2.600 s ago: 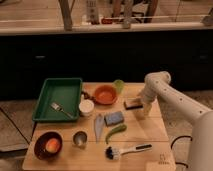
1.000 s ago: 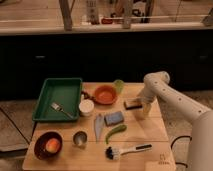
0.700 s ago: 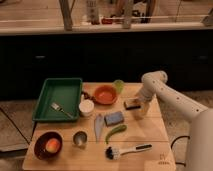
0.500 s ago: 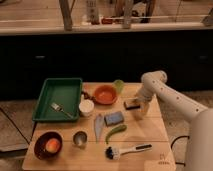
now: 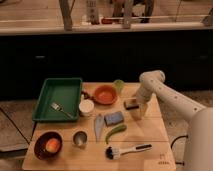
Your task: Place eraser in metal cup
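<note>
The eraser (image 5: 129, 104) is a small dark block on the wooden table (image 5: 150, 132), just right of the orange bowl. My gripper (image 5: 136, 108) hangs down from the white arm and sits right at the eraser, on its right side. The metal cup (image 5: 80, 138) stands upright near the table's front left, well away from the gripper, next to a dark bowl.
A green tray (image 5: 50, 92) holding a fork (image 5: 61, 109) is at the left. An orange bowl (image 5: 105, 94), green cup (image 5: 119, 85), white cup (image 5: 86, 107), blue sponge (image 5: 114, 118), grey knife-like item (image 5: 98, 127), green pod (image 5: 116, 132), brush (image 5: 127, 150) and dark bowl with fruit (image 5: 48, 145) lie around.
The arm has shifted slightly left, bringing the gripper closer against the eraser. The other objects have not moved.
</note>
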`<state>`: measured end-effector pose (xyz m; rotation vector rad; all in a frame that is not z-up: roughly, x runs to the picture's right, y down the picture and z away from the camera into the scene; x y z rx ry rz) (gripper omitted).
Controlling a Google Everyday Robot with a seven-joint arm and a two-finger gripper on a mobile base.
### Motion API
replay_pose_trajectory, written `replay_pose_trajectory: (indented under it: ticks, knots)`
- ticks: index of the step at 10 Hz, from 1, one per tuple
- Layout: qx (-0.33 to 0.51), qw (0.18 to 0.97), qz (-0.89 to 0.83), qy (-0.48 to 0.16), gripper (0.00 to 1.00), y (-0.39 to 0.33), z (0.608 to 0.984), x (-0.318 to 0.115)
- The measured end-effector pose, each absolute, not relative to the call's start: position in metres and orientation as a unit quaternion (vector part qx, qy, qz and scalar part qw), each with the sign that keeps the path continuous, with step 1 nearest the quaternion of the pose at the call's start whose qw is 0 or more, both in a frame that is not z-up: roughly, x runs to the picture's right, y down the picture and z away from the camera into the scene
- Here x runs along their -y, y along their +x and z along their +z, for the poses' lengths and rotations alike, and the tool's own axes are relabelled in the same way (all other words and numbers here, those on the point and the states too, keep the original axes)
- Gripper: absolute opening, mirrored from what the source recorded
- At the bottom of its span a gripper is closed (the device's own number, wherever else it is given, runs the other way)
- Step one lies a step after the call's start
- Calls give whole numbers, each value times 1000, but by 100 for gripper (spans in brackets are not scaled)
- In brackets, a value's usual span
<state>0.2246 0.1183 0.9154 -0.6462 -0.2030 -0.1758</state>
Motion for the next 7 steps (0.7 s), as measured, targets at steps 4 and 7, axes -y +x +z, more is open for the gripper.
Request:
replay_pose_trajectory:
  ticks: [4,7]
  knots:
    - [110,934,-93,-326,28,222,921,-121]
    - [113,933,-92,-328,2,222,924,-120]
